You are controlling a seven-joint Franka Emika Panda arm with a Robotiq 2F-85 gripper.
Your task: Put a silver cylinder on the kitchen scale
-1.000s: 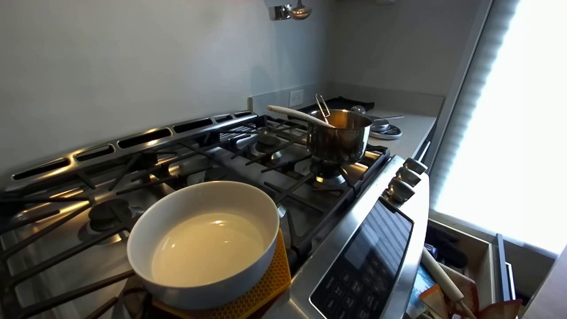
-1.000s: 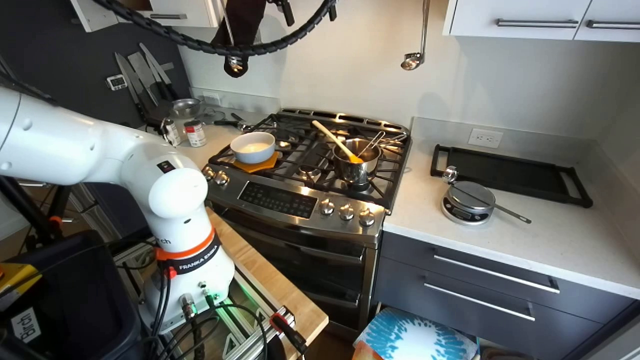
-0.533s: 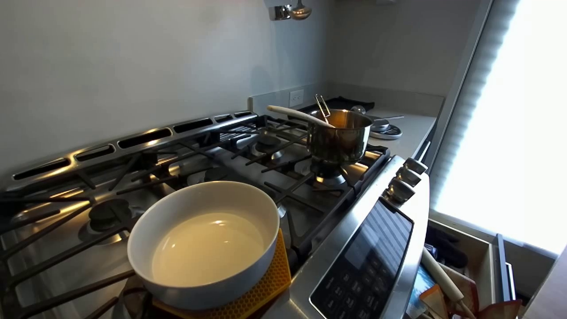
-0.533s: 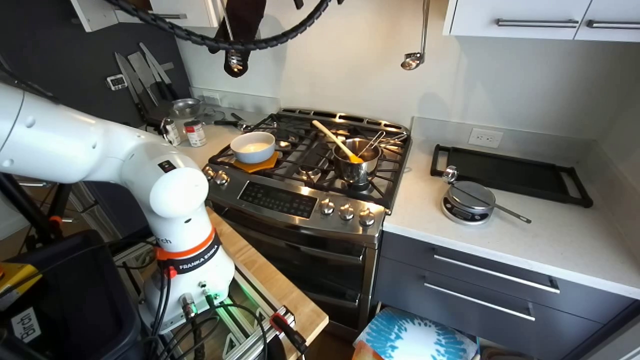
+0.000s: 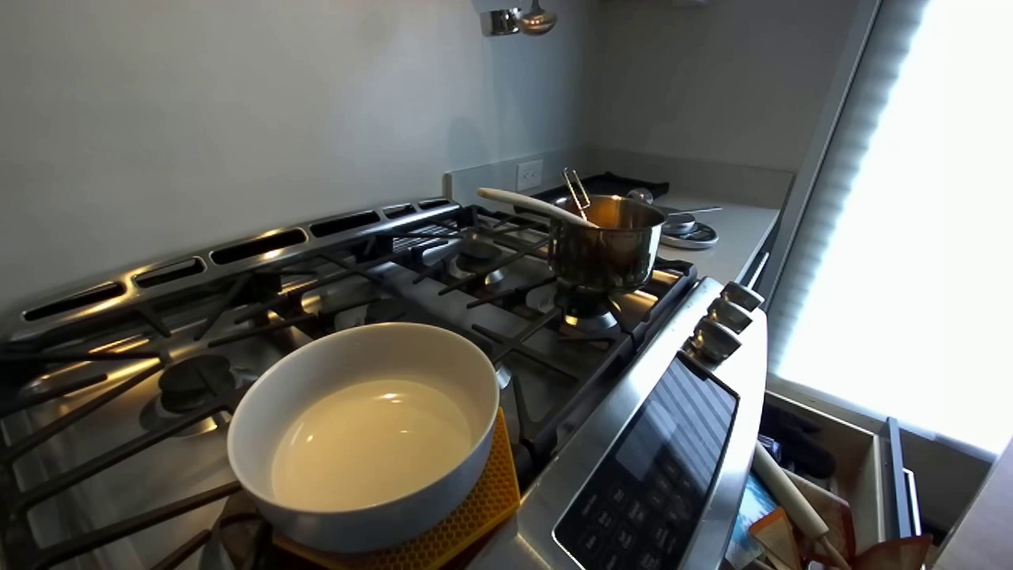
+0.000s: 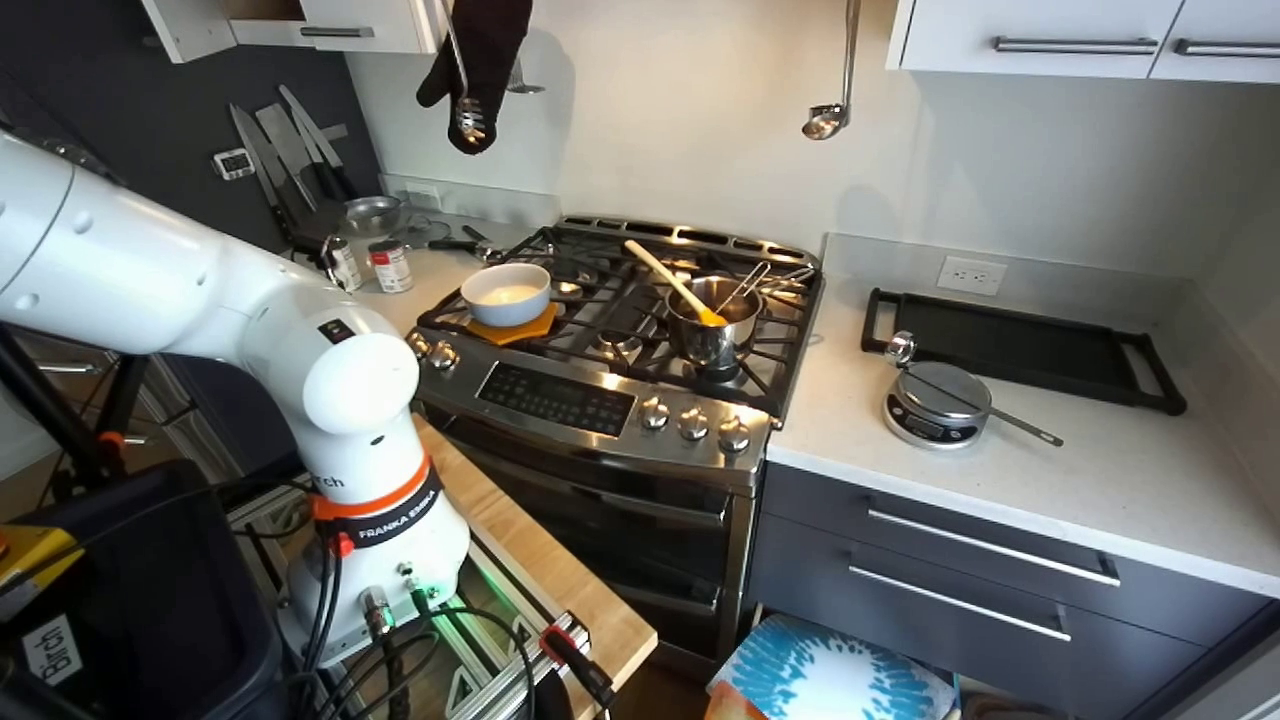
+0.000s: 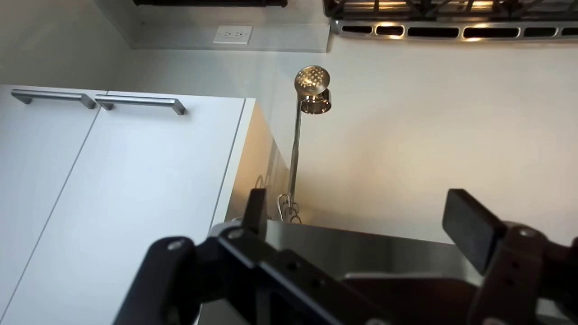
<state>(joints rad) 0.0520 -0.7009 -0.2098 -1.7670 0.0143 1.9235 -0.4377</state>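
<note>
Pincer [image 7: 362,219] spread wide, holding nothing. Probable silver cylinder [image 7: 318,105] hangs well apart from kitchen scale [image 6: 928,428]; pick, place likely pending.

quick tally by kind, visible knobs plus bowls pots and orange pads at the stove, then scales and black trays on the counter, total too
Stove knobs in view: 5
Bowl: 1
Pot: 1
Orange pad: 1
Kitchen scale: 1
Black tray: 1
Total: 10
</note>
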